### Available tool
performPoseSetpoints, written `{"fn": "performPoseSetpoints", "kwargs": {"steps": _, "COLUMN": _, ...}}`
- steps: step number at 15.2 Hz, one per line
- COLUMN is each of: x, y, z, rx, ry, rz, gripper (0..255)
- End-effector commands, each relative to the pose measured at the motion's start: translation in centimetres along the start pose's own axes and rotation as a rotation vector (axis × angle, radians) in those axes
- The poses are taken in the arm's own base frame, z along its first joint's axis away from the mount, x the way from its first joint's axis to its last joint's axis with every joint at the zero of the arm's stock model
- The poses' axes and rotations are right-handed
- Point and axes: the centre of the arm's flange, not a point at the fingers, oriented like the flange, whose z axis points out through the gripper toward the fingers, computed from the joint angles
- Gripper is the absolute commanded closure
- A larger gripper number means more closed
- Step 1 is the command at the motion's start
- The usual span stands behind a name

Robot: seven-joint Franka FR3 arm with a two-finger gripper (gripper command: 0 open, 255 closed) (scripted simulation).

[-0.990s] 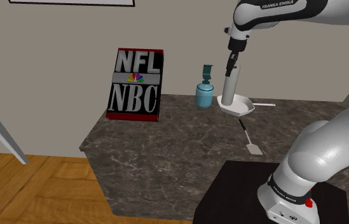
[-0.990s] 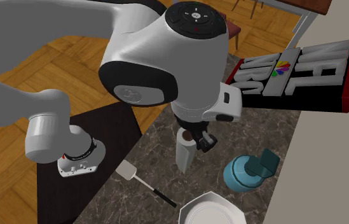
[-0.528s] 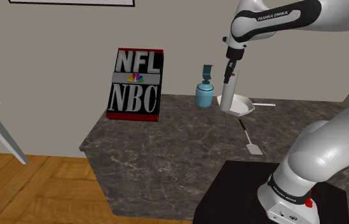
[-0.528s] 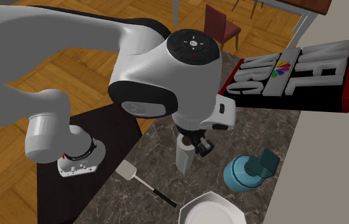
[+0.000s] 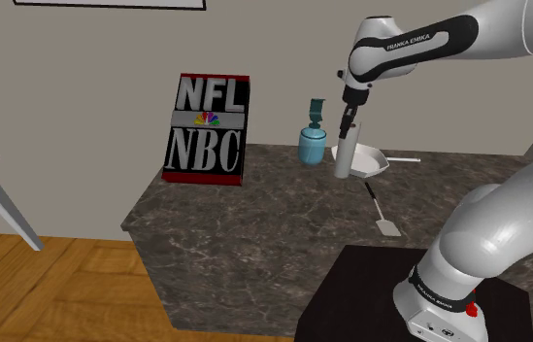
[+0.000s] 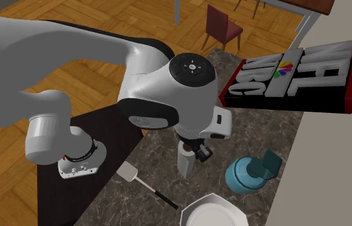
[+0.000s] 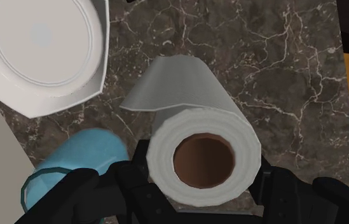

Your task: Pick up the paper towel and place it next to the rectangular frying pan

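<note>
A white paper towel roll (image 5: 345, 157) with a brown core hangs upright from my gripper (image 5: 349, 126), which is shut on its top end. The roll stands just in front of the white frying pan (image 5: 371, 161), at the edge nearest the blue bottle; whether its foot touches the counter I cannot tell. From above, the roll (image 6: 185, 160) sits under the hand (image 6: 197, 151), between the pan (image 6: 214, 212) and the arm. Along the gripper (image 7: 199, 191), the roll's open end (image 7: 203, 156) sits between the black fingers (image 7: 131, 178), with the pan (image 7: 39, 51) beyond.
A blue soap bottle (image 5: 311, 144) stands close beside the roll. A spatula (image 5: 383, 210) lies on the dark marble counter (image 5: 254, 223) nearer the stand. A black NFL NBC box (image 5: 206, 131) stands against the wall. A wooden floor lies past the counter's edge.
The arm has carried the roll down and toward the shoulder view's left, from over the pan to the pan's edge beside the bottle. The grip has stayed shut.
</note>
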Motion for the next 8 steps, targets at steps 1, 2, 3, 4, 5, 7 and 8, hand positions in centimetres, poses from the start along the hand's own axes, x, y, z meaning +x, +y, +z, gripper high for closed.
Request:
{"fn": "performPoseSetpoints", "kwargs": {"steps": 1, "x": -0.1, "y": 0.0, "z": 1.1, "rx": 0.000, "ry": 0.000, "rz": 0.000, "gripper": 255}}
{"fn": "performPoseSetpoints", "kwargs": {"steps": 2, "x": -0.1, "y": 0.0, "z": 1.6, "rx": 0.000, "ry": 0.000, "rz": 0.000, "gripper": 255}}
{"fn": "performPoseSetpoints", "kwargs": {"steps": 3, "x": -0.2, "y": 0.0, "z": 2.1, "rx": 0.000, "ry": 0.000, "rz": 0.000, "gripper": 255}}
{"fn": "performPoseSetpoints", "kwargs": {"steps": 4, "x": -0.2, "y": -0.1, "z": 2.6, "rx": 0.000, "ry": 0.000, "rz": 0.000, "gripper": 255}}
{"fn": "performPoseSetpoints", "kwargs": {"steps": 5, "x": -0.2, "y": -0.1, "z": 3.2, "rx": 0.000, "ry": 0.000, "rz": 0.000, "gripper": 255}}
{"fn": "performPoseSetpoints", "kwargs": {"steps": 7, "x": -0.3, "y": -0.2, "z": 4.2, "rx": 0.000, "ry": 0.000, "rz": 0.000, "gripper": 255}}
{"fn": "performPoseSetpoints", "kwargs": {"steps": 8, "x": -0.3, "y": -0.2, "z": 4.7, "rx": 0.000, "ry": 0.000, "rz": 0.000, "gripper": 255}}
